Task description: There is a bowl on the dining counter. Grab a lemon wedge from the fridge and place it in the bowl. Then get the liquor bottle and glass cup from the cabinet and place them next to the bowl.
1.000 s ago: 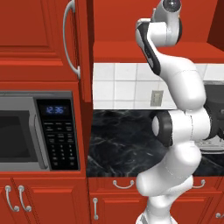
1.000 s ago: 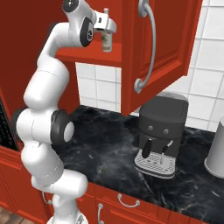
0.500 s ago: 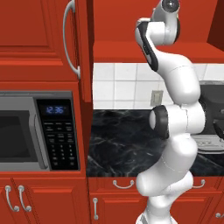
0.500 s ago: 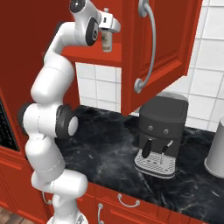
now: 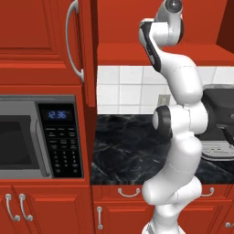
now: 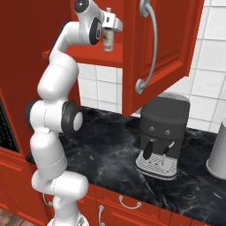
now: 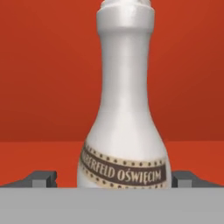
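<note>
The arm reaches up into the open red cabinet above the black marble worktop, with its tool raised to shelf height. In the hand view the tool's two dark fingertips stand wide apart, one on each side of the liquor bottle, and neither one touches the glass, so the tool is released and grips nothing. The bottle stands upright on the red cabinet shelf, centred between the fingertips; it is pale white with a long narrow neck, a flaring body and a brown label band with pale lettering around its lower part. In the right base view the same bottle shows as a small light shape just below the tool, at the front edge of the shelf. The cabinet door hangs open towards the camera there, its curved grey handle running down the panel. Below it on the worktop sits a dark grey coffee machine, and a grey metal container stands at the far right edge. In the left base view a second cabinet door with a grey handle fills the upper left, and a microwave with a lit clock sits beneath it, beside the worktop and the white tiled wall.
</note>
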Robot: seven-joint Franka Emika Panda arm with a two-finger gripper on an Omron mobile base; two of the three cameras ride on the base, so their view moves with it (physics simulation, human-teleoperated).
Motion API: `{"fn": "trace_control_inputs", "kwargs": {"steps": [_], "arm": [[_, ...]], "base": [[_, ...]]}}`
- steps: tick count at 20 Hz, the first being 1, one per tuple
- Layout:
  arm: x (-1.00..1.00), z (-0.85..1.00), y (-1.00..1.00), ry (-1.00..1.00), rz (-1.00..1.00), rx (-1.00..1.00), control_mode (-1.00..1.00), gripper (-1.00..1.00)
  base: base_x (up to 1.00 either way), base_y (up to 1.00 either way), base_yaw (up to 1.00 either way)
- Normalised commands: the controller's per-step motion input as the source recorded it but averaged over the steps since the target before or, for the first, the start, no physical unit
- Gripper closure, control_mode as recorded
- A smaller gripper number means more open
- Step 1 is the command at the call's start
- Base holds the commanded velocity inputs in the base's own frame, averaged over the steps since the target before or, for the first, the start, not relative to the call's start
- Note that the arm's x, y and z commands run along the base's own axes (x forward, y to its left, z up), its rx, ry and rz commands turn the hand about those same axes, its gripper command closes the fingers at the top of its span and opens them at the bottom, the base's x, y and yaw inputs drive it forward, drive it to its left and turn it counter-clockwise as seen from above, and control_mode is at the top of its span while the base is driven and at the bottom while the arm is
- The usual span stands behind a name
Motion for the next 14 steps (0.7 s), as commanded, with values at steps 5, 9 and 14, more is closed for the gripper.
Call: {"fn": "trace_control_inputs", "kwargs": {"steps": [5, 9, 14], "arm": [[0.04, -0.03, 0.0, 0.0, 0.0, 0.0, -1.0, 1.0], [-0.03, 0.0, -0.01, 0.0, 0.0, 0.0, -1.0, 1.0], [-0.34, 0.0, 0.0, -0.06, 0.0, 0.0, -1.0, 1.0]], "base": [[0.0, 0.0, 0.0], [0.0, 0.0, 0.0], [0.0, 0.0, 0.0]]}}
